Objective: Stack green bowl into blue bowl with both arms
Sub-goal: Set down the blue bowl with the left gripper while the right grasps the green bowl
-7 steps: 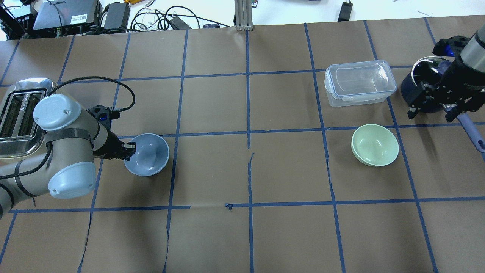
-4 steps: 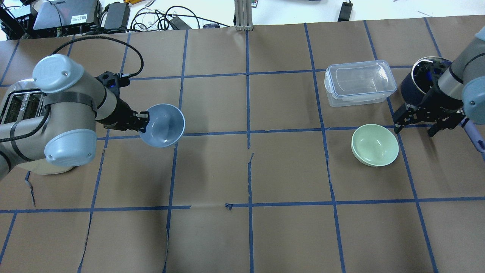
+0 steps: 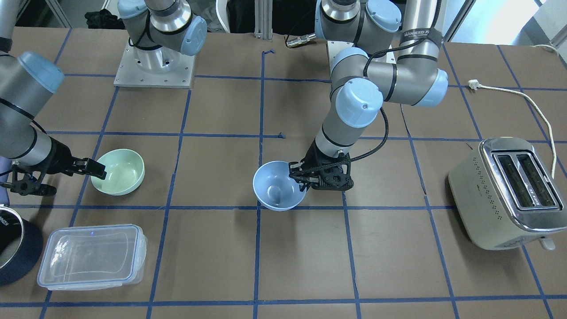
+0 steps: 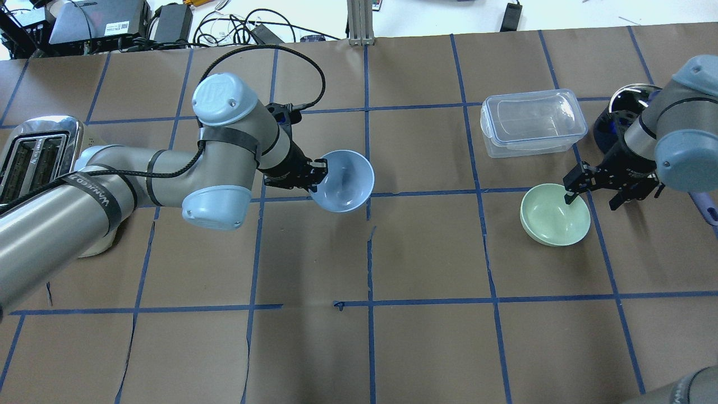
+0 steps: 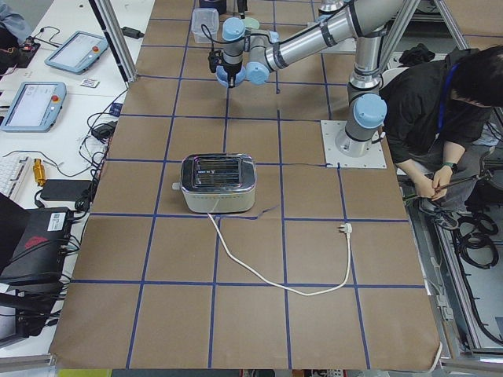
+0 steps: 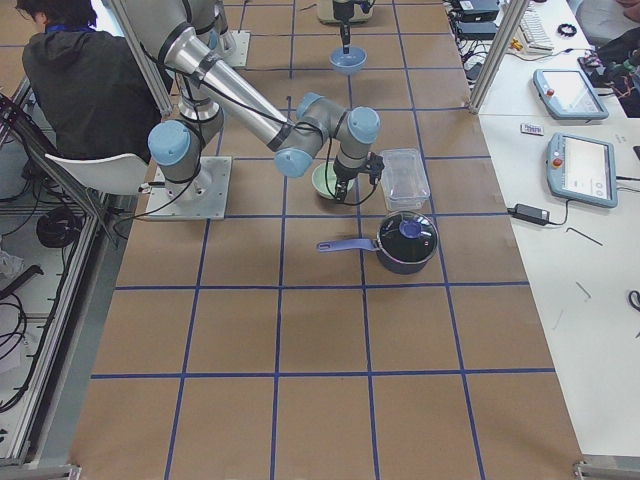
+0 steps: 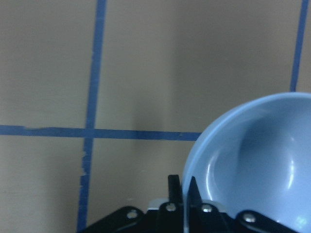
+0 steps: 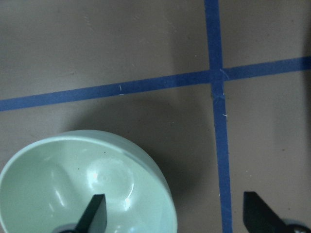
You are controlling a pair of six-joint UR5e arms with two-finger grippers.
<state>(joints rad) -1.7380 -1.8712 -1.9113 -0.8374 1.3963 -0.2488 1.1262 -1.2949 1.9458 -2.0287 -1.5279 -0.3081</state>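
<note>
The pale blue bowl [image 4: 343, 180] hangs above the table near the centre, also in the front view [image 3: 278, 186] and the left wrist view [image 7: 257, 165]. My left gripper [image 4: 318, 169] is shut on its rim [image 3: 297, 175]. The mint-green bowl [image 4: 554, 216] sits on the table at the right, also in the front view [image 3: 118, 171] and the right wrist view [image 8: 82, 184]. My right gripper [image 4: 593, 196] is open and straddles the green bowl's right rim, one finger over the inside and one outside [image 8: 175, 216]. It holds nothing.
A clear rectangular plastic container [image 4: 533, 122] stands behind the green bowl. A dark navy pot [image 4: 608, 120] with a purple handle is behind my right arm. A silver toaster [image 4: 33, 163] stands at the far left. A person [image 6: 75, 80] sits beside the robot base.
My left gripper lifted the blue bowl and carried it right toward the table's centre. My right gripper moved from the pot down to the green bowl's rim.
</note>
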